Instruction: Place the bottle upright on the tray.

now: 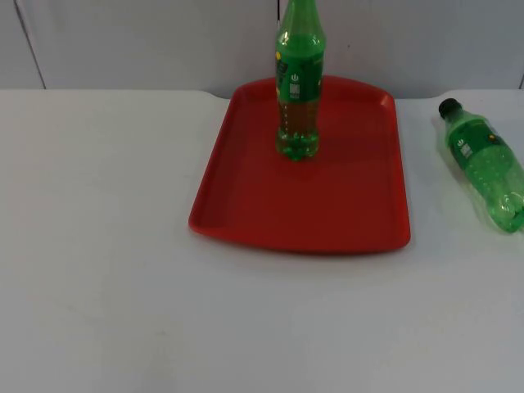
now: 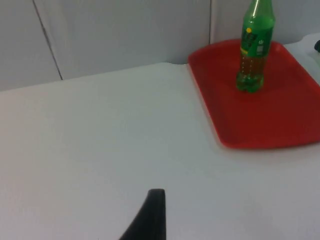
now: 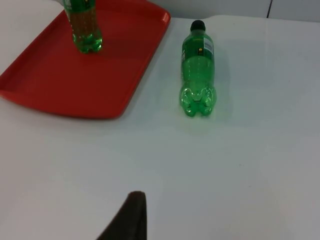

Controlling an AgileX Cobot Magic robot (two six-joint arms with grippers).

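Note:
A red tray (image 1: 344, 205) lies on the white table near the back wall. On its far half a green bottle (image 1: 298, 90) stands upright. A second green bottle (image 1: 485, 164) with a black cap lies on its side on the table, right of the tray and apart from it, cap toward the wall. My left gripper (image 2: 152, 215) hangs over bare table well to the left of the tray (image 2: 270, 120) and the standing bottle (image 2: 255, 47). My right gripper (image 3: 131, 215) is over the table nearer than the lying bottle (image 3: 198, 67) and holds nothing I can see.
The grey partition wall (image 1: 147, 41) closes the table at the back, just behind the tray. White table (image 1: 98, 246) stretches to the left of the tray and in front of it.

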